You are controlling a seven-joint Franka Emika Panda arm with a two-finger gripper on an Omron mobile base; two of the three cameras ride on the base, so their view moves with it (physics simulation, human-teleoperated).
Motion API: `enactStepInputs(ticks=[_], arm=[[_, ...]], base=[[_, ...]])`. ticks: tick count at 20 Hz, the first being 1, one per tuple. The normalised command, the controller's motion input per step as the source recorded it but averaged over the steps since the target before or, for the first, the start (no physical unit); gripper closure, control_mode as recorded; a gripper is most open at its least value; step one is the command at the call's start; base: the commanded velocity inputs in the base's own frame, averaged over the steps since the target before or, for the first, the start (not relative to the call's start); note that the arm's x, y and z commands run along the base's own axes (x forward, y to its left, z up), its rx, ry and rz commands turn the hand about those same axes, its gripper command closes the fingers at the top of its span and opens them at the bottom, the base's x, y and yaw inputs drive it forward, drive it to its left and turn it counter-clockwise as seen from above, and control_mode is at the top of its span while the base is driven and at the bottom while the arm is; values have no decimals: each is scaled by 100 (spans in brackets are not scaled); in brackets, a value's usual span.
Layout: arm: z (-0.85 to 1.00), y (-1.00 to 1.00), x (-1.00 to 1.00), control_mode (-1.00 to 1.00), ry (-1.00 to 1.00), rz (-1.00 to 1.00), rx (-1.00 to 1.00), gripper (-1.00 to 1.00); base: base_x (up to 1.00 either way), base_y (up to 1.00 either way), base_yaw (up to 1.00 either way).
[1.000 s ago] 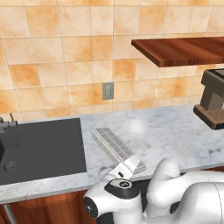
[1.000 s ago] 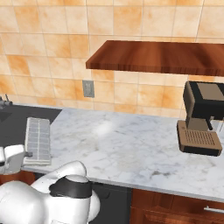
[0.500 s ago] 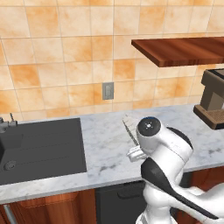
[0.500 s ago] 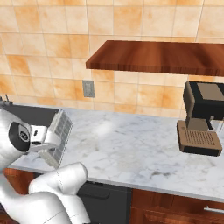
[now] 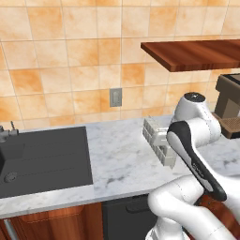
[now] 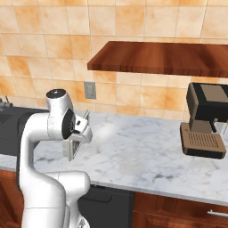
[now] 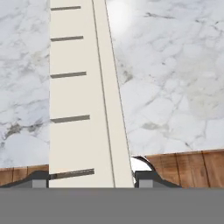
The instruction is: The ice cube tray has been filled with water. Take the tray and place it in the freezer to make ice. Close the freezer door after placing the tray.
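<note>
Tray [image 7: 83,100] | clamped between hand [image 7: 89,180] fingers | above marble counter [image 7: 175,78]

White glossy arm [image 6: 40,147], dark joint caps, blk seam bands.

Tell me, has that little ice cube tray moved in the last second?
Yes. The ice cube tray was held flat above the counter near the sink; now the gripper holds it lifted and tilted, farther right, toward the coffee machine.
</note>
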Motion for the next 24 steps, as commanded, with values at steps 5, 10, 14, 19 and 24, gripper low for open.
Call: enactStepInputs(ticks=[5,10,14,19,24], arm=[[0,0,81,-100,0,-1,1,100],[6,0,21,-100,-12,0,0,100],[43,0,0,-100,-3,0,0,100],[39,0,-15,-100,-10,3,0,100],[4,-11,-31,100,0,0,0,100]], base=[[0,0,0],[0,0,0],[0,0,0],[0,0,0],[-20,-8,0]])
